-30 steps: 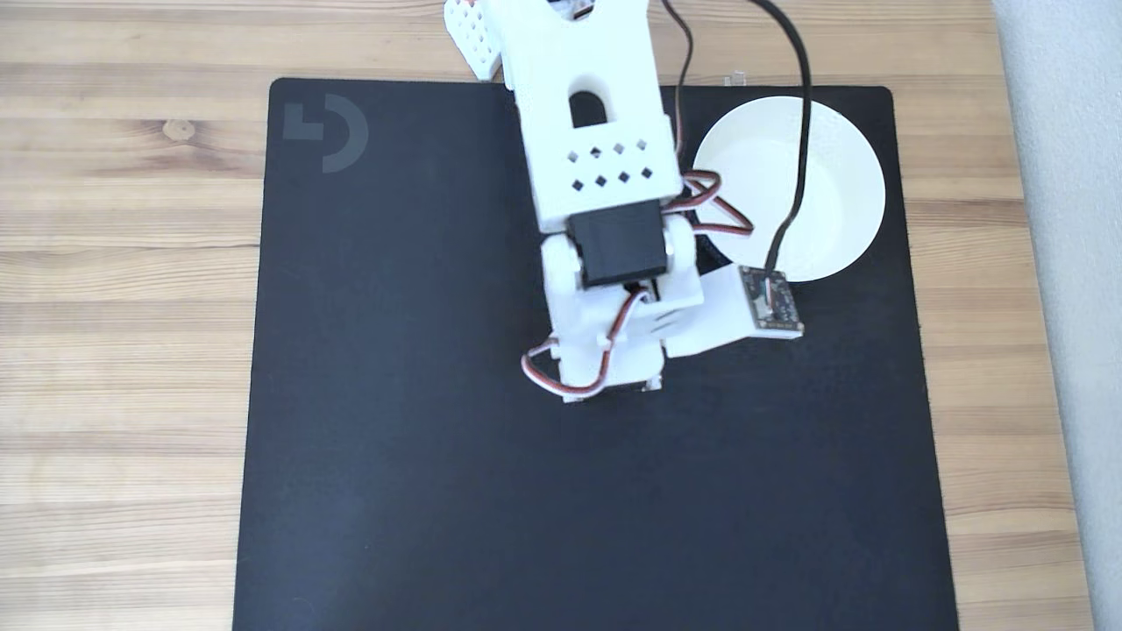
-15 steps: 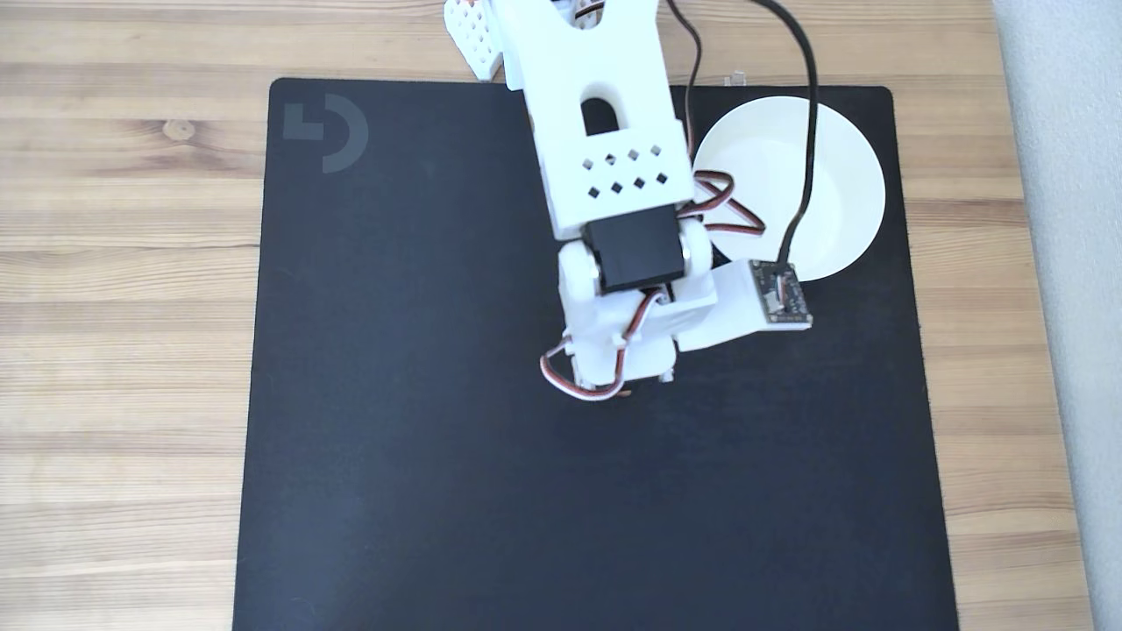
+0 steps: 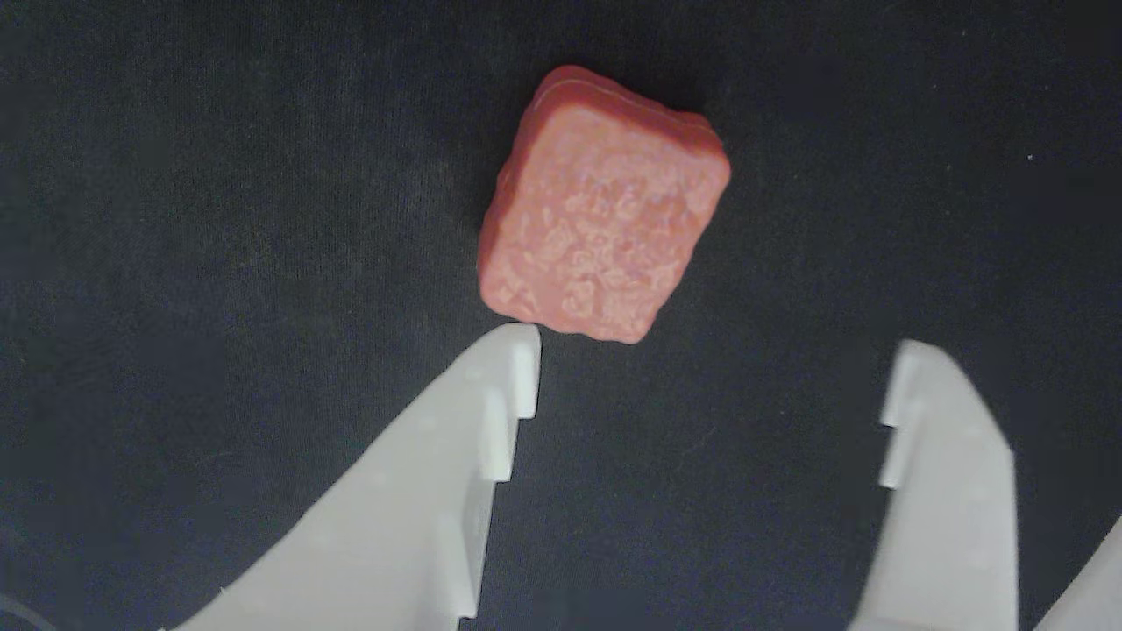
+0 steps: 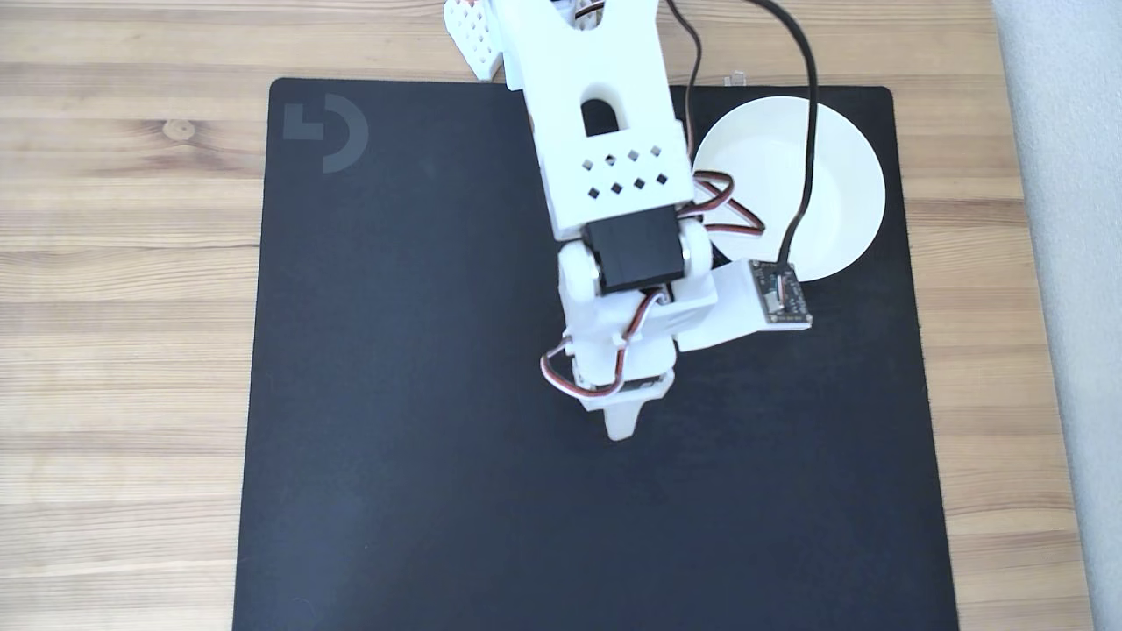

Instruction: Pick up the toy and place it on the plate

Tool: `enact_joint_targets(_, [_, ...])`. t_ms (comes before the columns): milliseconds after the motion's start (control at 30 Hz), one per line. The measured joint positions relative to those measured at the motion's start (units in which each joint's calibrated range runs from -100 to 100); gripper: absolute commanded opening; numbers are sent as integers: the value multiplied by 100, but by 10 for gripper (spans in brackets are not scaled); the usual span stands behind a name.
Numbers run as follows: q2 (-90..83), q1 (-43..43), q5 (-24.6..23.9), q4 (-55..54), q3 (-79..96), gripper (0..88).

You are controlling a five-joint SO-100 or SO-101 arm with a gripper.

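In the wrist view the toy (image 3: pixel 605 206), a reddish-brown rough block with rounded corners, lies flat on the black mat. My gripper (image 3: pixel 714 346) is open just short of it, with nothing between the white fingers. The left fingertip (image 3: pixel 521 342) almost touches the toy's near corner, and the right fingertip (image 3: pixel 907 359) stands well off to the right. In the fixed view the white arm covers the toy, and one finger (image 4: pixel 621 421) of the gripper pokes out below the wrist. The white plate (image 4: pixel 833 175) sits at the mat's upper right, partly crossed by cables.
A black mat (image 4: pixel 394 394) covers most of the wooden table (image 4: pixel 123 307). The arm's camera board (image 4: pixel 780 296) and a black cable (image 4: pixel 811 131) hang over the plate's near edge. A grey strip (image 4: pixel 1065 263) runs along the right side.
The arm shifted a little to the right and toward the lower edge of the fixed view. A white finger now sticks out below the wrist where none showed before.
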Motion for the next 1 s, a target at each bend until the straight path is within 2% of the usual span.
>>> enact_joint_targets(367, [8,0,-72,0,-85,295])
enact_joint_targets(633, [33,0,-880,25,-94,295])
enact_joint_targets(700, [150,8,-1354,177,-104,295])
enact_joint_targets(800, [258,83,-1694,253,-113,294])
enact_joint_targets(1000, [275,50,-1807,270,-104,294])
